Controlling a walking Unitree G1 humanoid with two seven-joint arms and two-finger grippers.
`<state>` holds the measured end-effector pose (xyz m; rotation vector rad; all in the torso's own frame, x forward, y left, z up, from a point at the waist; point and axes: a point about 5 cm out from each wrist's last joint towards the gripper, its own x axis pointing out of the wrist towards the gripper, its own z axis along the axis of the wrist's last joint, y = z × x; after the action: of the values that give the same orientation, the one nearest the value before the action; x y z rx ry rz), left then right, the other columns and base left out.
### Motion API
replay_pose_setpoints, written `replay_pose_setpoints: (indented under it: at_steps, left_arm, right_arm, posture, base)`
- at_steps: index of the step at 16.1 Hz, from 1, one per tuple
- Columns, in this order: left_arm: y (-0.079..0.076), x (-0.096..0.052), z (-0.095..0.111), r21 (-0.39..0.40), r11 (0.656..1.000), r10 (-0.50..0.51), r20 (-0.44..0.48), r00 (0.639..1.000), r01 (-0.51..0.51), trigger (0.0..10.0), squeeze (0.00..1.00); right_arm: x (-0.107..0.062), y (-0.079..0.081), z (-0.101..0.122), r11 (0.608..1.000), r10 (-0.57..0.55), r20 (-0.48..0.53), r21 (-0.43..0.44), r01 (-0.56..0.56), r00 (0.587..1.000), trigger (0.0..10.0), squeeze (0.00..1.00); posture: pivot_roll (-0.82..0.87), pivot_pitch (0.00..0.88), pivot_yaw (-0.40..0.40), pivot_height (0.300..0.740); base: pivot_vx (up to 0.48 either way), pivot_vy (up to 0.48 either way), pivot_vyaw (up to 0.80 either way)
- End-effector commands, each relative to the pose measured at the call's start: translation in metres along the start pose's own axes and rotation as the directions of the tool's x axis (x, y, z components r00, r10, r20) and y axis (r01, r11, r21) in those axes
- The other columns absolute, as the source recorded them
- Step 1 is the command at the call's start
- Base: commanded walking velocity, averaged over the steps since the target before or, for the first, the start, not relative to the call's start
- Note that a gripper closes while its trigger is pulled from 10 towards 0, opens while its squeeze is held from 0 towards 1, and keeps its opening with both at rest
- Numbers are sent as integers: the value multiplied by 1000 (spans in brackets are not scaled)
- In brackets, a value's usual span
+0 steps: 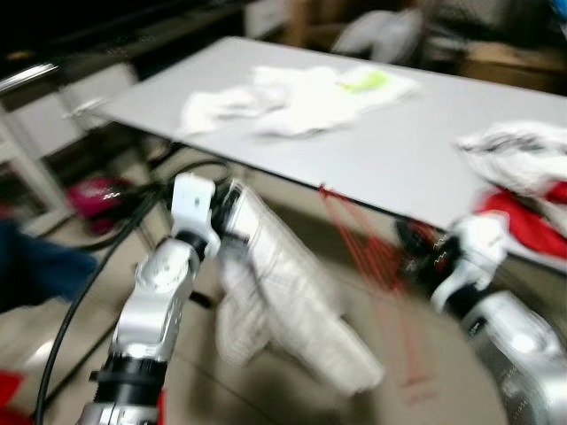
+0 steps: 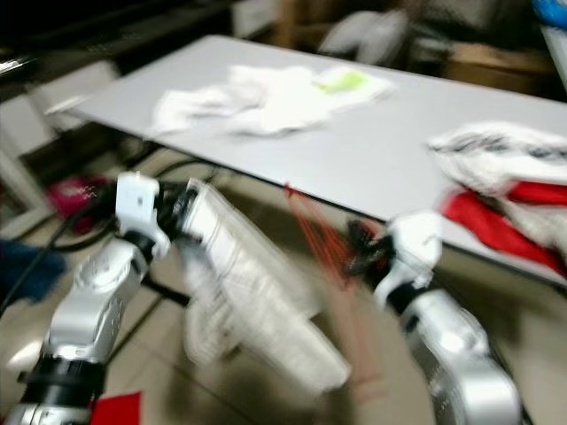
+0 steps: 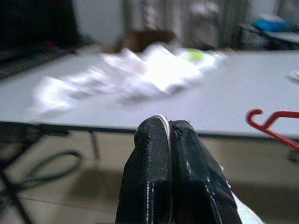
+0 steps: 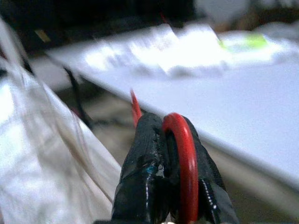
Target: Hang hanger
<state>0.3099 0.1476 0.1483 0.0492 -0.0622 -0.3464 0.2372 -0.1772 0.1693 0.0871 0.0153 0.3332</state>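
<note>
While the left gripper pinches the white checked cloth garment, the right gripper beside it clamps the thin red wire hanger; blurred, but keep both holds firm while carrying

Motion blur smears the thin red wire hanger into faint streaks, softens the hanging white checked cloth and the heap of white garments on the grey table, whose far right corner runs out of frame.
</note>
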Motion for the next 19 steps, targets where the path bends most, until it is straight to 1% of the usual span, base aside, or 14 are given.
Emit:
replay_pose_setpoints:
  at_steps: [1, 2, 4, 7, 9, 11, 12, 13, 14, 15, 16, 17, 18, 19]
  left_arm:
    - [16, 1, 26, 27, 998, 51, 96, 994, -54, 10000, 0]
    - [21, 6, 40, 20, 996, 83, 144, 986, -87, 10000, 0]
    - [25, 11, 58, 16, 995, 92, 194, 977, -97, 10000, 0]
    - [25, 26, 97, 26, 998, 52, 291, 955, -62, 10000, 0]
    - [27, 46, 120, 11, 1000, 23, 346, 938, -28, 10000, 0]
    - [21, 74, 144, 10, 1000, -15, 388, 921, 12, 10000, 0]
    - [14, 90, 162, 16, 999, -42, 417, 908, 39, 10000, 0]
    - [11, 104, 192, 49, 998, -57, 461, 886, 39, 10000, 0]
    - [11, 108, 232, 63, 998, -49, 536, 843, 17, 10000, 0]
    - [12, 103, 271, 45, 999, -26, 624, 781, -3, 10000, 0]
    - [12, 90, 314, 50, 998, -15, 725, 689, -31, 10000, 0]
    - [10, 78, 341, 83, 995, -34, 784, 619, -50, 10000, 0]
    - [7, 81, 338, 173, 981, -74, 765, 640, -92, 10000, 0]
    - [6, 92, 316, 265, 957, -109, 706, 700, -118, 10000, 0]
  right_arm:
    - [3, 2, 22, 999, -2, 102, 33, -2, 995, 10000, 0]
    - [7, -13, 35, 993, -115, 161, 55, 107, 980, 10000, 0]
    - [7, -24, 40, 980, -195, 177, 65, 186, 965, 10000, 0]
    - [6, -31, 34, 971, -237, 143, 74, 229, 961, 10000, 0]
    - [10, -34, 33, 962, -269, 134, 92, 258, 954, 10000, 0]
    - [10, -39, 33, 952, -303, 126, 88, 294, 944, 10000, 0]
    - [9, -42, 32, 944, -326, 127, 92, 316, 937, 10000, 0]
    - [8, -46, 32, 937, -347, 128, 93, 337, 929, 10000, 0]
    - [8, -47, 33, 933, -357, 132, 94, 347, 925, 10000, 0]
    - [8, -48, 34, 932, -361, 136, 94, 351, 922, 10000, 0]
    - [6, -48, 34, 931, -364, 139, 92, 354, 921, 10000, 0]
    - [3, -47, 33, 928, -371, 140, 93, 361, 918, 10000, 0]
    - [0, -46, 31, 925, -379, 138, 95, 369, 915, 10000, 0]
    - [-1, -44, 30, 923, -382, 137, 99, 372, 914, 10000, 0]
  posture:
    - [-96, 0, 55, 740]
    - [-97, 0, 57, 740]
    - [-96, 0, 57, 740]
    - [-80, 0, 39, 740]
    - [-78, 0, 37, 740]
    - [-83, 0, 43, 740]
    - [-86, 0, 43, 740]
    - [-90, 0, 48, 740]
    - [-93, 0, 50, 740]
    - [-101, 0, 63, 740]
    - [-108, 0, 79, 740]
    - [-114, 0, 94, 740]
    - [-114, 0, 94, 740]
    - [-119, 0, 105, 740]
  base:
    - [472, 0, 0]
    - [472, 0, -569]
    - [472, 0, -684]
    - [471, 0, -800]
    - [463, 0, -800]
    - [450, 0, -800]
    - [450, 0, -800]
    - [450, 0, -800]
    - [454, 0, -800]
    - [458, 0, -800]
    - [416, 0, -800]
    - [386, 0, -800]
    - [345, 0, -800]
    - [326, 0, -800]
